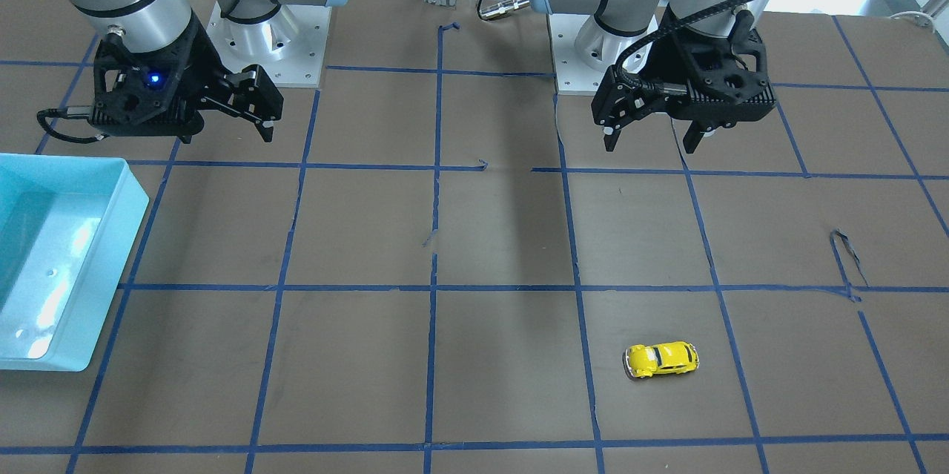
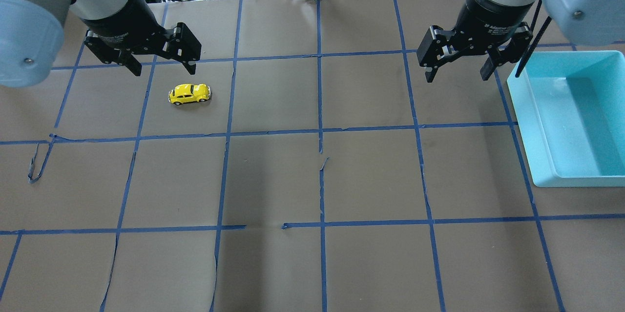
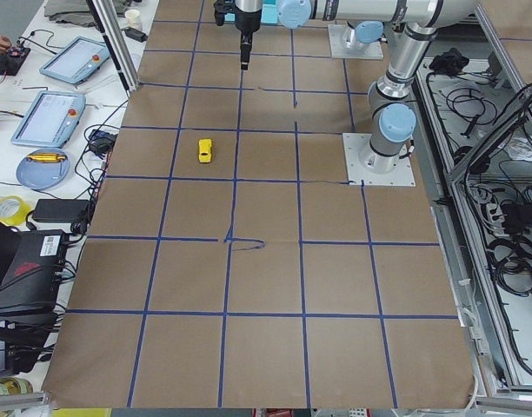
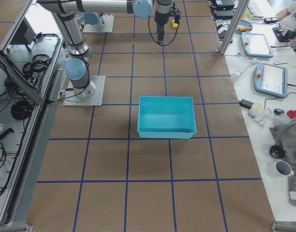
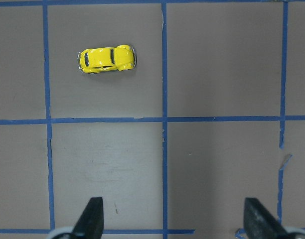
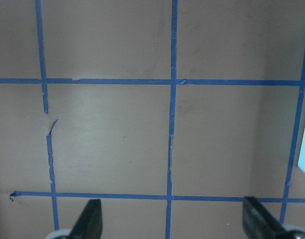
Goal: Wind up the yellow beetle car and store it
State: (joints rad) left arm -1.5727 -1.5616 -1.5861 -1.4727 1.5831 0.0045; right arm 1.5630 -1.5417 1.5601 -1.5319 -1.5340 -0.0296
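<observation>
In the upper left of the overhead view, the yellow beetle car [image 2: 190,93] sits on its wheels on the brown desk [image 2: 317,175]. It is inside one blue tape square. The left end effector [image 2: 163,69] hangs in the air near it, a bit higher in the frame. Its two fingers are spread wide and hold nothing. In the upper right of that view, the right end effector [image 2: 457,76] is spread wide too, with nothing in it. It is near the blue bin [image 2: 581,180] at the right edge. The car and the bin are well apart, on two sides of the desk.

I think nothing has been done to the car yet. A lot could go wrong from here. The car is tiny and shiny, so it could slip out of the fingers. It has wheels, so one small bump from a finger could make it roll away. If the fingers close a bit off, they could tip it on its side. Once it is wound up, it could shoot off if it is let go too soon. The paper on the desk has little rips that could catch the wheels.

There is small white writing on the right arm's wrist [image 2: 498,24], but it is too small to read. I see no words on the car or the bin.
</observation>
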